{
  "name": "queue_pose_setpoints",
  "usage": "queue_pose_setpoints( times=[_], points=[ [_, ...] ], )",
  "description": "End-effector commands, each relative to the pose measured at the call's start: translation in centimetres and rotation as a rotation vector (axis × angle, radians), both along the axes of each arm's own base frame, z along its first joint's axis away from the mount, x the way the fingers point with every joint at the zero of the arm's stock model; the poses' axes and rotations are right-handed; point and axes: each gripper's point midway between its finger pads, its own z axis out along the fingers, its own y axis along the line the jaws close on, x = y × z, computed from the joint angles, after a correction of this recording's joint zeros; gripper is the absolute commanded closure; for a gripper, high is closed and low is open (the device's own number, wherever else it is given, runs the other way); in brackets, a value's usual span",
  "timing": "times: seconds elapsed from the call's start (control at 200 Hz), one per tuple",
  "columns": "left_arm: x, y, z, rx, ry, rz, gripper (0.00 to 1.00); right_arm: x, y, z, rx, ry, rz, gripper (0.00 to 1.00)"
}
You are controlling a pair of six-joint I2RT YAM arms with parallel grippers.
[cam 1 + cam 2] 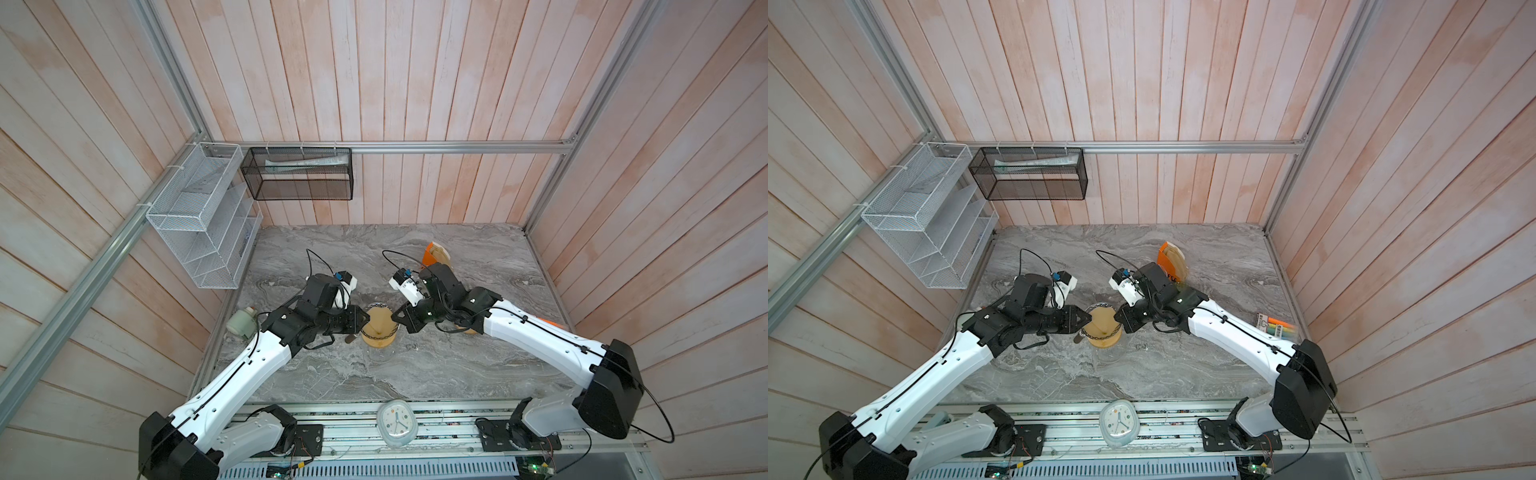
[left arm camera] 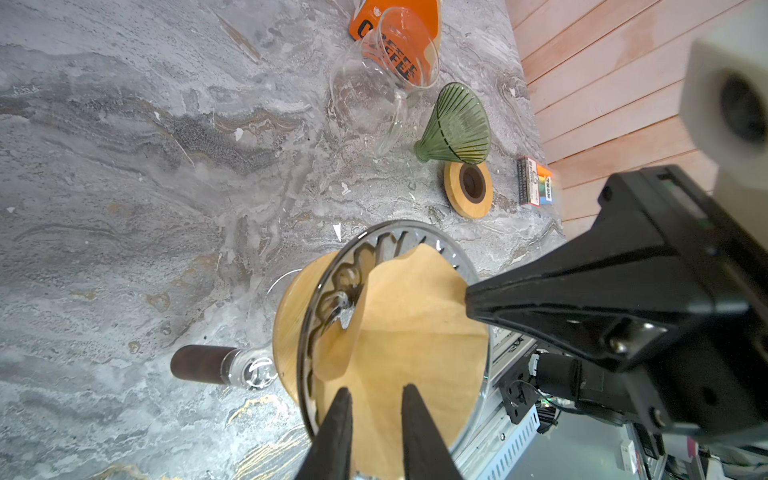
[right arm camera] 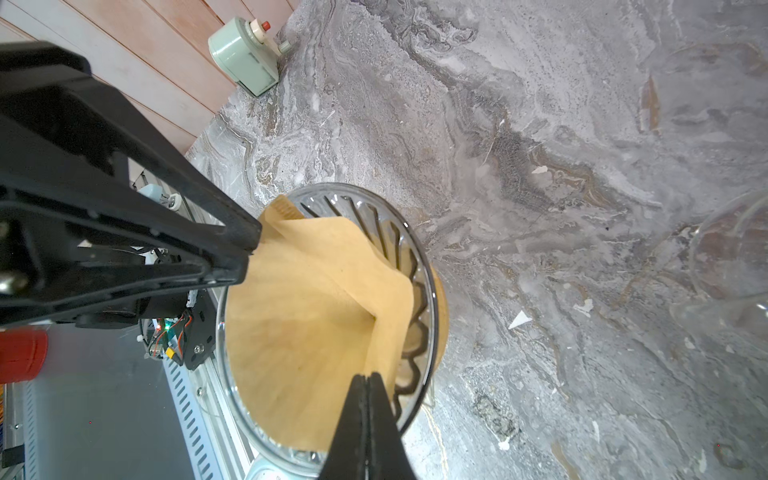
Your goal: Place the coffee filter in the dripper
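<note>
Two grippers flank the glass dripper: the right gripper pinched shut on the coffee filter, the left gripper with jaws slightly parted over the opposite rim.

Brown paper coffee filter: cone partly opened, creased, seated inside clear ribbed glass dripper, middle of table.

Robotics test cell dressed as a kitchen counter. A silver aluminium extrusion frame boxes pale pink-washed wood-plank wall panels around a grey marble-pattern tabletop. The left white-and-black robot arm and right white-and-black robot arm are mounted on a slotted metal rail at the near edge. A white wire-mesh basket and black mesh basket hang from the frame, far left.
</note>
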Motion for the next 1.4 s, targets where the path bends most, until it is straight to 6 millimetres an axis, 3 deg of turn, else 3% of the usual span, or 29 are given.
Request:
queue_pose_setpoints(
  times=[0.0,0.395,0.745,1.165,1.391],
  points=[
    [0.1,-0.3,-0.4,0.003,-0.005,-0.016,0.75,0.0,0.2,-0.7,-0.019,0.017,-0.001,0.95],
    [0.3,-0.2,-0.5,0.023,-0.012,-0.016,0.75,0.1,0.7,-1.1,-0.056,0.012,0.007,0.95],
    [0.6,0.0,0.0,0.032,-0.035,-0.009,0.75,0.4,1.0,-0.3,-0.044,0.001,0.005,0.95],
    [1.2,-0.1,2.9,0.012,-0.1,0.0,0.75,0.8,1.3,3.3,0.013,-0.055,-0.007,0.96],
    [1.4,0.0,3.6,0.01,-0.116,0.005,0.75,1.0,1.0,3.5,0.009,-0.068,-0.018,0.96]
  ],
)
